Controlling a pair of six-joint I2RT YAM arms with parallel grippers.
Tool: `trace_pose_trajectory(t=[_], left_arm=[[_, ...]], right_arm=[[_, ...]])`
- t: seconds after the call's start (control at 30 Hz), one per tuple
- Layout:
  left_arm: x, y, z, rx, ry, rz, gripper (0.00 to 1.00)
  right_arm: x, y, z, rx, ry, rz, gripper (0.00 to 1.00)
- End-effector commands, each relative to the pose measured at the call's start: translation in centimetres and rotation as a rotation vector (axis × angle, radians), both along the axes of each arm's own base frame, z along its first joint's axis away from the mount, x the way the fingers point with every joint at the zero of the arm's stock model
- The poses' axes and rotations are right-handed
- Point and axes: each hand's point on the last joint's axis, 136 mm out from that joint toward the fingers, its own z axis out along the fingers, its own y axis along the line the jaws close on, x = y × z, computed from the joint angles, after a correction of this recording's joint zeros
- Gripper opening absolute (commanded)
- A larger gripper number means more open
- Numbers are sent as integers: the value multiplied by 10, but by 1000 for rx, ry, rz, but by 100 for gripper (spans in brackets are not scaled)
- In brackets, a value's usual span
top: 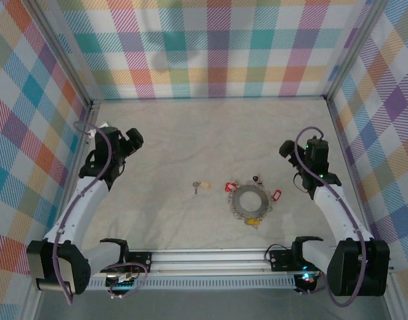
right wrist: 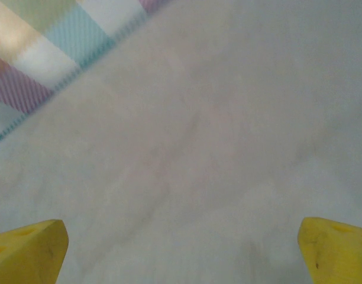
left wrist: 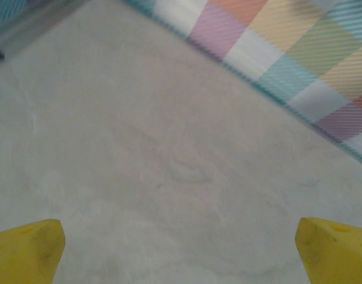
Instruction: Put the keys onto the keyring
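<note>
We log a pale table (top: 177, 133). The left claw (top: 133, 139) and right claw (top: 286, 148) hang over its far sides, fingers spread wide, gripping nothing. The keyring (top: 250, 201) lies centre-right, fringed with keys (top: 278, 195). One yellow-headed key (top: 201, 185) lies apart, just left of it.

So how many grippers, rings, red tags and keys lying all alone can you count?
Grippers: 2, the left gripper and the right gripper
Keyring: 1
Red tags by the ring: 2
Lone key: 1
Total: 6
</note>
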Motion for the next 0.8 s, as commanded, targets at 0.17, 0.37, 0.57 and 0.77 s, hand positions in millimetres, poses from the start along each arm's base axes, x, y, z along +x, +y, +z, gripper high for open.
trace_pose_trajectory(t=[0.17, 0.37, 0.57, 0.77], left_arm=[[-41, -55, -62, -267, 338, -196, 100], [-44, -110, -42, -196, 314, -529, 100], [-44, -153, -37, -272, 275, -744, 100], [-45, -141, -41, -179, 297, -728, 100]], right_arm=[[-103, 52, -72, 255, 514, 28, 96], [-147, 77, -80, 118, 763, 35, 93], [-164, 109, -96, 194, 884, 22, 88], [-156, 134, -119, 281, 937, 14, 77]])
